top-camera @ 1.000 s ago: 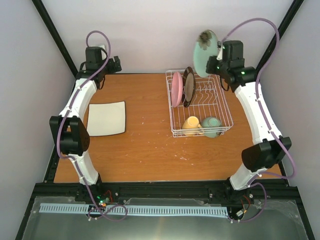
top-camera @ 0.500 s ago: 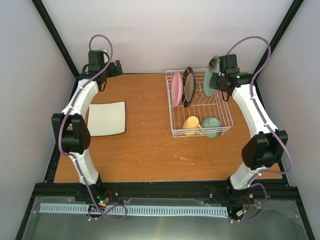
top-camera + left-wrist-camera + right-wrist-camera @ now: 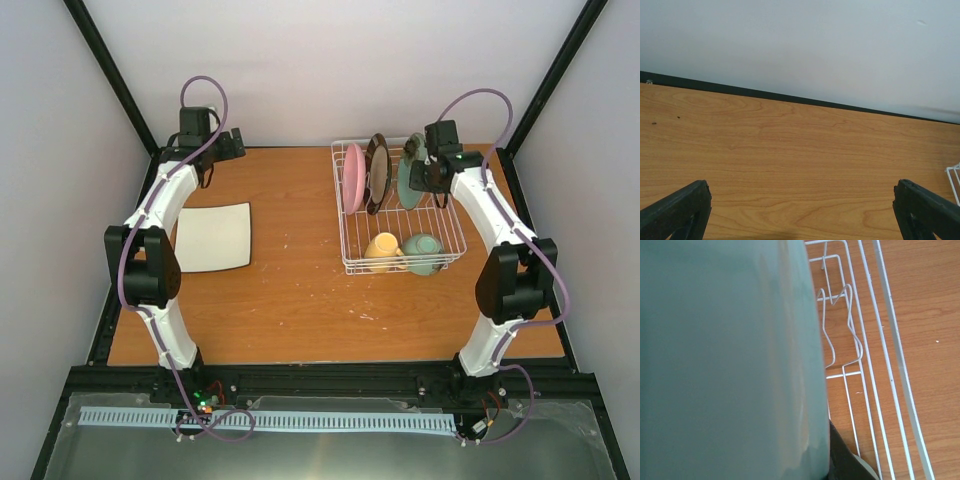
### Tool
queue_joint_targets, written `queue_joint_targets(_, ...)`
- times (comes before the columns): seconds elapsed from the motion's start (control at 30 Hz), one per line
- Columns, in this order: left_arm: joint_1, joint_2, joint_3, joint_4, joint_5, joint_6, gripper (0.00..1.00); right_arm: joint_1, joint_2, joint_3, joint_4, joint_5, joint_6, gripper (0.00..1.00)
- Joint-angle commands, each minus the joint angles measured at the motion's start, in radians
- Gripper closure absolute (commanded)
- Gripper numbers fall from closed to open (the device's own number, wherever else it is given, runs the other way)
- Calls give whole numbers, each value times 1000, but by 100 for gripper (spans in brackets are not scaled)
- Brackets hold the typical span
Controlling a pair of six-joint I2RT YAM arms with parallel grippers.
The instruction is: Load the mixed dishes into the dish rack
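Now green plate (image 3: 407,186) is down in the rack (image 3: 400,269) beside dark-rimmed plate (image 3: 377,172); right claw (image 3: 421,170) still clamps it, release next.

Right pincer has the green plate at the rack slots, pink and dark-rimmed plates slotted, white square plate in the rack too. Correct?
No. The top external view shows the white square plate flat on the table by the left arm, not in the dish rack. The rest is right: right pincer has the green plate at the slots, beside the pink plate and dark-rimmed plate.
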Motion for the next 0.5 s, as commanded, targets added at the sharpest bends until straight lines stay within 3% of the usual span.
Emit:
queue_joint_targets(0.0, 4, -30, 1, -13, -30, 21, 0, -5, 6, 36, 126, -17, -19, 97)
queue_joint_targets(0.47, 7, -2, 44, -37, -57, 37, 0, -5, 131, 83, 126, -58, -25, 97)
